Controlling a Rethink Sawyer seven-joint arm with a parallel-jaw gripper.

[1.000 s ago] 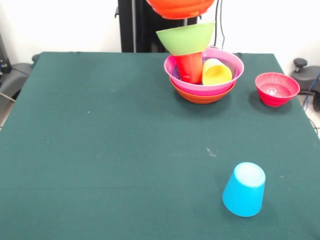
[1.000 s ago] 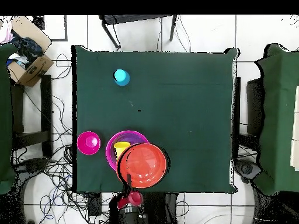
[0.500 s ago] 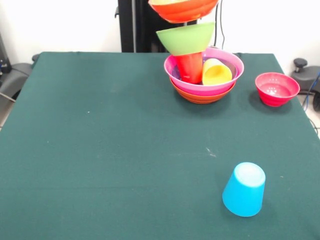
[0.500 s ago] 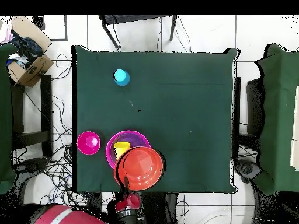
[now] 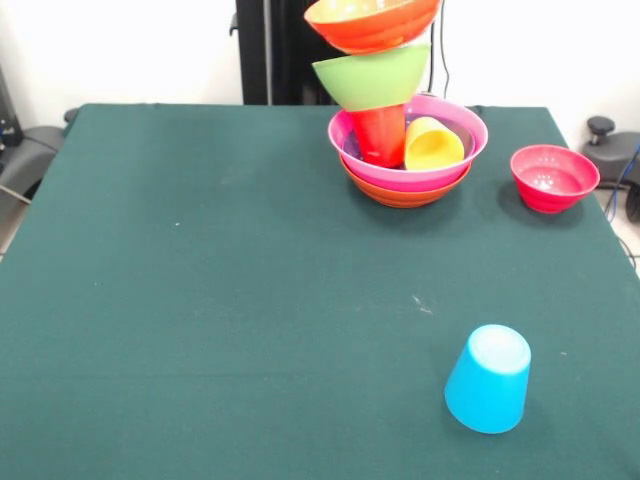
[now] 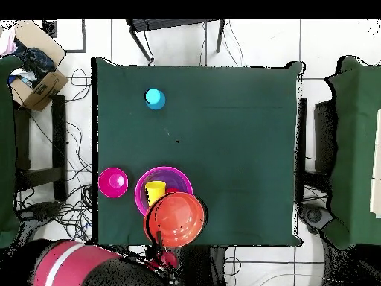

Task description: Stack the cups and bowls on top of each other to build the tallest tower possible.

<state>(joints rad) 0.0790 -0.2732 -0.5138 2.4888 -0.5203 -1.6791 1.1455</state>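
Lowered since the earlier frame, orange bowl (image 5: 371, 22) now sits just above lime green bowl (image 5: 372, 75); tower (image 5: 405, 150) stands at surface (image 5: 200, 300) far edge; end effector state: cannot tell; step in hand, likely seating the bowl; next calls for centred release; blue cup (image 5: 489, 378) waits upturned, well apart.

The green table (image 5: 200, 300) carries the tower (image 5: 405, 150), crimson bowl (image 5: 553, 177) and apparently upturned blue cup (image 5: 488, 378).
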